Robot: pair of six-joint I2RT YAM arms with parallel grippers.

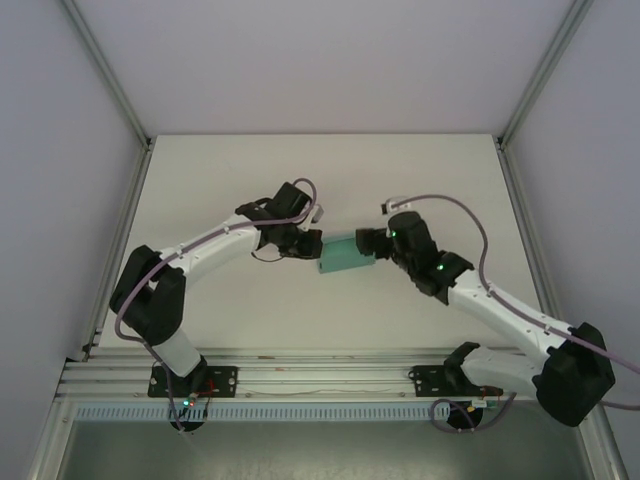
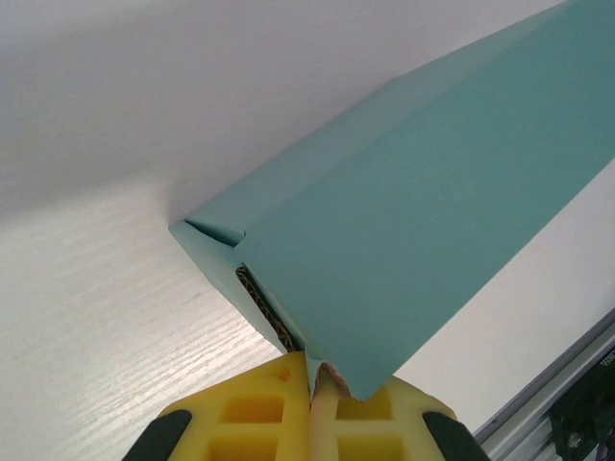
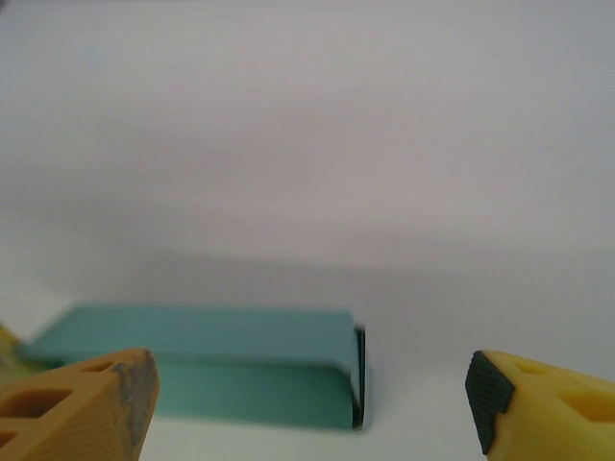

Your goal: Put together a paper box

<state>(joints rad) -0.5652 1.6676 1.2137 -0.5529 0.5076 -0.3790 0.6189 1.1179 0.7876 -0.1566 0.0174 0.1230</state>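
The paper box [image 1: 343, 255] is a small teal-green rectangular box lying near the middle of the table. My left gripper [image 1: 305, 243] is shut on the box's left end; in the left wrist view the yellow fingers [image 2: 259, 413] pinch a corner flap of the box [image 2: 423, 211], and a corrugated edge shows at the seam. My right gripper [image 1: 372, 243] is open at the box's right end. In the right wrist view the box [image 3: 202, 360] lies ahead between the spread fingers [image 3: 96, 403], apart from them.
The white table [image 1: 300, 180] sits inside white walls with metal frame posts. An aluminium rail [image 1: 320, 380] carrying both arm bases runs along the near edge. A light purple cable [image 1: 470, 215] loops behind the right arm.
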